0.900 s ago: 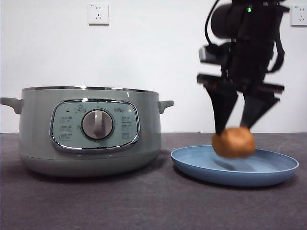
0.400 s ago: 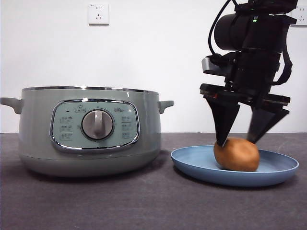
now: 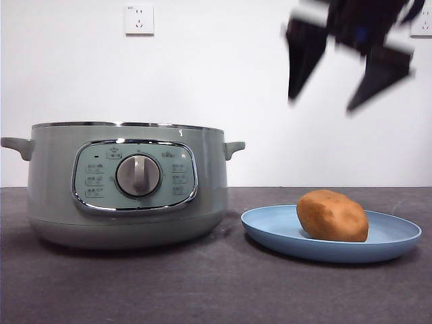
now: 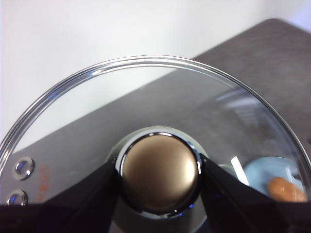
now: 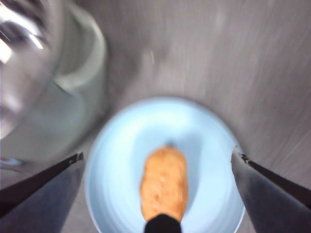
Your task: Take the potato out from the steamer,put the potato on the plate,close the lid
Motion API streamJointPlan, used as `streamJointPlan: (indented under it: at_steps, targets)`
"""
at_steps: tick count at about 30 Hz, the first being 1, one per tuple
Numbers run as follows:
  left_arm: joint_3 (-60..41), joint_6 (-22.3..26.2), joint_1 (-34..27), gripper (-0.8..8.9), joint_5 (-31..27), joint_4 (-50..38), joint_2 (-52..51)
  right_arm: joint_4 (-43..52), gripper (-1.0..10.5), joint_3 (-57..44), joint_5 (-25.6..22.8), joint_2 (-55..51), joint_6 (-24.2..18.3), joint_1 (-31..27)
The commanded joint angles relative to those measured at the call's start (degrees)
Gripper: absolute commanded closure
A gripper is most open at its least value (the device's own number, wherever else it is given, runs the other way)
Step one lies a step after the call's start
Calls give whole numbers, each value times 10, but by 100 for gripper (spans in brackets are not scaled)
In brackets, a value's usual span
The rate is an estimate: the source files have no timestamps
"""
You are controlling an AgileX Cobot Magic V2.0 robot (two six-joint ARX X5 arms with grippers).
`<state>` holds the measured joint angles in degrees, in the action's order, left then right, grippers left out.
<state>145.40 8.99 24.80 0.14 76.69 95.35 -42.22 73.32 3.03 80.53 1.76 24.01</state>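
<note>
The potato (image 3: 332,215) lies on the plate (image 3: 388,247), beside the steamer (image 3: 128,182). The right hand (image 3: 347,67) hangs released high above it. The left hand (image 4: 159,194) grasps the knob of the lid (image 4: 87,92). Risk: the lid landing off-centre on the chrome rim. The counter (image 3: 216,290) in front gives room.
</note>
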Motion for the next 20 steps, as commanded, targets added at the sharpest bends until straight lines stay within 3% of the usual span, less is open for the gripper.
streamJointPlan:
  at_steps: [1,11,15,20]
  targets:
    - [-6,7,-5,822,36,-13,-2,-6,443,9,0,-50,4,0]
    - [-214,-4,-5,822,51,-163,-3,-23,445,36,-5,-192,4,-1]
    - [-334,-17,-4,822,52,-238,-9,-43,446,37,-39,-210,3,-1]
    - [-407,-17,-4,822,64,-263,-19,-58,446,37,-49,-209,4,-1]
